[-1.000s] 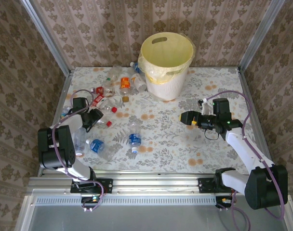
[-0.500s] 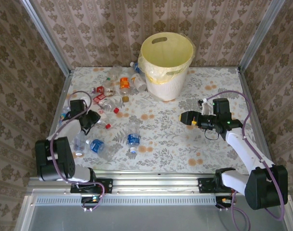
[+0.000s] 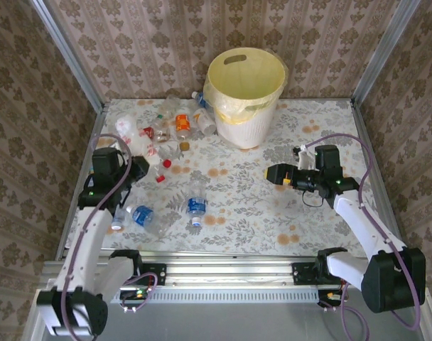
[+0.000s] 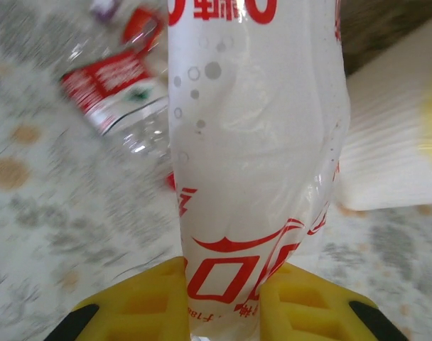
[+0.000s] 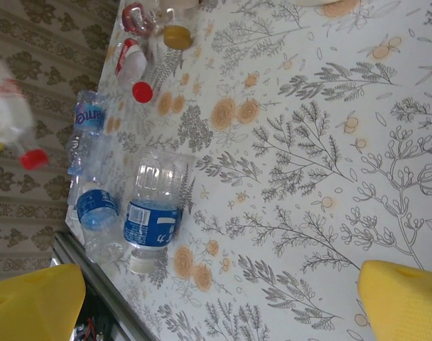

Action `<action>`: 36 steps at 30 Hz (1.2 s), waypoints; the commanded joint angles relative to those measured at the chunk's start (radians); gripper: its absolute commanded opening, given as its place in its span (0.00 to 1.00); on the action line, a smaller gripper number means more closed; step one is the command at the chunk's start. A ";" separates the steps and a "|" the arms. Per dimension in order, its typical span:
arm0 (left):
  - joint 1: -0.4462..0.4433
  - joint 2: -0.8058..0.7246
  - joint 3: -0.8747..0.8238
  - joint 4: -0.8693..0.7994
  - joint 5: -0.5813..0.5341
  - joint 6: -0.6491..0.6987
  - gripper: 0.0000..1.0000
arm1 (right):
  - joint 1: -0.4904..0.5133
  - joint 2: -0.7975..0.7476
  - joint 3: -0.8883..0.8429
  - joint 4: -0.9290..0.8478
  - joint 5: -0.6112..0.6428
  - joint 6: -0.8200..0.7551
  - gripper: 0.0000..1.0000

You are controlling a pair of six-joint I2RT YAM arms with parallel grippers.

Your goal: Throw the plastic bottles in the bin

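Barely begun, I judge: the left pincer point(image 4: 219, 302) grips a red-printed bottle point(image 4: 251, 142) at nine o'clock over the bench point(image 3: 273, 220); the right pincer point(image 3: 275, 173) hangs released; the other plastic bottles point(image 3: 184, 126) lie from seven to eleven o'clock; the bin point(image 3: 244, 78) stands at twelve.
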 commanded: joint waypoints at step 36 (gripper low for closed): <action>-0.249 0.582 1.093 -0.105 0.156 0.168 1.00 | 0.001 -0.052 0.047 -0.085 -0.006 -0.021 1.00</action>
